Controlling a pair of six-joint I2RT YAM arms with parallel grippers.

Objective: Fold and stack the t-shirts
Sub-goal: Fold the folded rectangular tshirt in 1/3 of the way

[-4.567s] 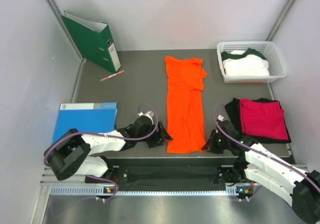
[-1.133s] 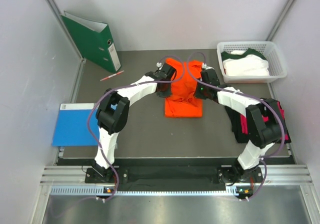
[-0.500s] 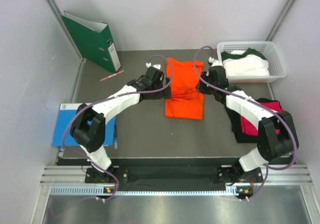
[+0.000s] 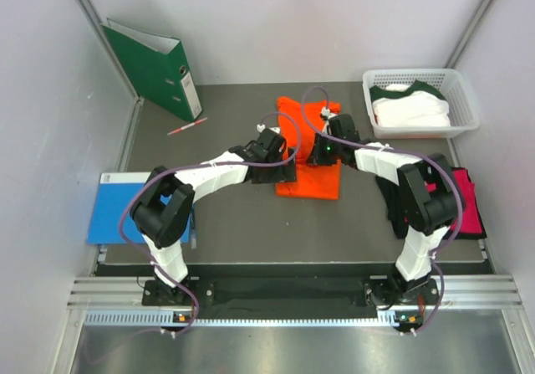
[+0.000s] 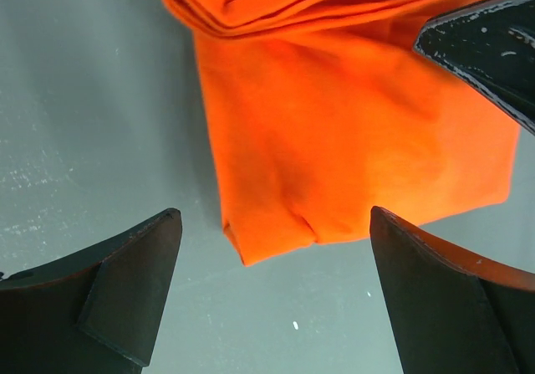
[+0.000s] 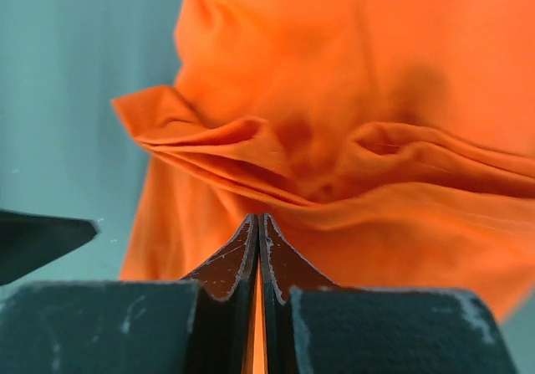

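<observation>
We see the orange t-shirt (image 4: pixel 309 183) lying doubled over in the middle of the table (image 4: pixel 226 215), its fold bunched. Our left gripper (image 5: pixel 274 215) hangs spread wide and empty at the shirt's left edge, probably ready to take hold there. Our right gripper (image 6: pixel 258 223) is pressed shut at the ridge (whether it pinches cloth, we cannot tell).

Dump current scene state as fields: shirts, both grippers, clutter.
orange t-shirt: mid-table, folded over on itself, fold ridge bunched
left gripper: open, above a corner of the folded orange shirt, holding nothing
right gripper: shut, tips at the bunched fold; whether cloth is pinched cannot be told
basket: far right, holds white t-shirt and a dark green one
pink t-shirt: right side, partly hidden by the right arm
clutter: blue folder near left; green binder far left; pen beside binder
</observation>
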